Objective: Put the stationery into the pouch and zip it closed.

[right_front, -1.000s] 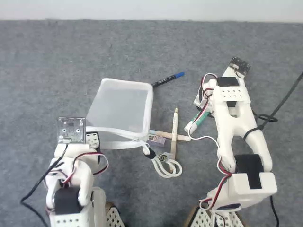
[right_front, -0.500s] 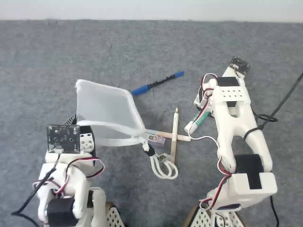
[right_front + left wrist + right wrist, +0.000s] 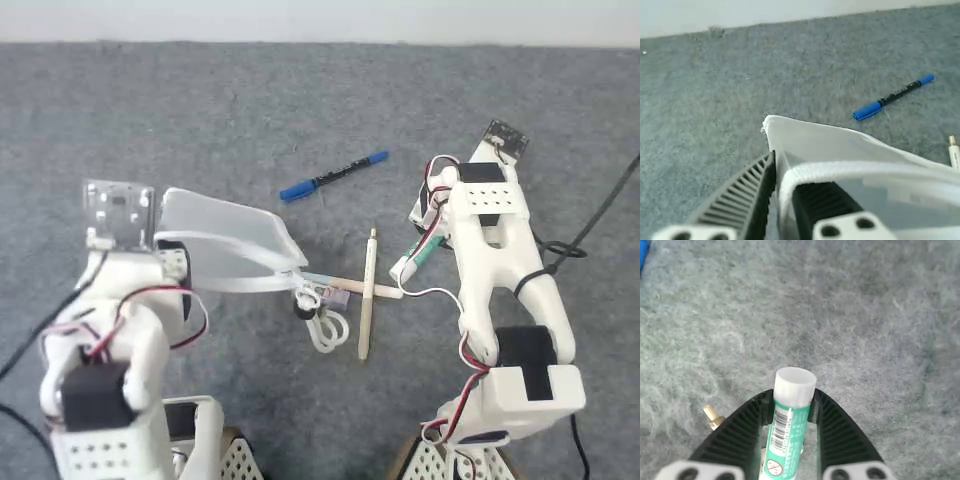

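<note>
High view, pouch: the translucent white zip pouch (image 3: 232, 238) sits left of centre. Its open mouth edge is pinched by the left gripper (image 3: 176, 262), and it looks empty.
High view, loose stationery: a black marker with blue cap (image 3: 333, 177) lies above centre. A cream pencil-like stick (image 3: 366, 292) lies just right of the pouch mouth, crossing a thin pale pen (image 3: 385, 291).
High view, right arm: the right gripper (image 3: 424, 243), centre right, holds a green-and-white glue stick (image 3: 418, 255), well apart from the pouch.
Left wrist view: the jaws are clamped on the pouch (image 3: 840, 150) rim, with the marker (image 3: 892, 95) on the grey carpet (image 3: 715, 90) beyond it.
Right wrist view: the right gripper (image 3: 792, 399) is closed around the glue stick (image 3: 794, 382).
Progress: nothing appears to be inside yet. Every item and the zipping remain.
</note>
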You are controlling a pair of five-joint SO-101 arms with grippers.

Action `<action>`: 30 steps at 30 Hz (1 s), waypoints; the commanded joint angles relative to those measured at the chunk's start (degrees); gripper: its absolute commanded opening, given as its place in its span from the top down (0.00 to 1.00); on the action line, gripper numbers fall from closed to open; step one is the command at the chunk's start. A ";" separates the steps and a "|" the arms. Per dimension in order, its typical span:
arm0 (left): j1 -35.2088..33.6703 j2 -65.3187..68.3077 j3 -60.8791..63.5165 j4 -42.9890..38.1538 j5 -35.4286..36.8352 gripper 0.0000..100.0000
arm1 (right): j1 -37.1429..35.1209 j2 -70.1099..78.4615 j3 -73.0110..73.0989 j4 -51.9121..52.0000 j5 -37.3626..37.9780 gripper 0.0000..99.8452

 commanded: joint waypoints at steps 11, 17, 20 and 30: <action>-0.18 18.02 -11.91 3.08 -0.18 0.99 | -0.31 -4.09 0.18 0.40 3.87 0.99; 0.09 18.90 -10.86 2.29 -0.18 0.99 | -0.40 -3.65 0.18 0.40 4.75 0.99; 0.18 19.25 -10.86 1.85 4.04 0.99 | -0.48 -3.56 0.70 0.40 4.84 0.99; 1.49 19.43 -2.77 -3.96 9.85 0.99 | -0.57 -3.56 2.64 -0.13 4.84 0.99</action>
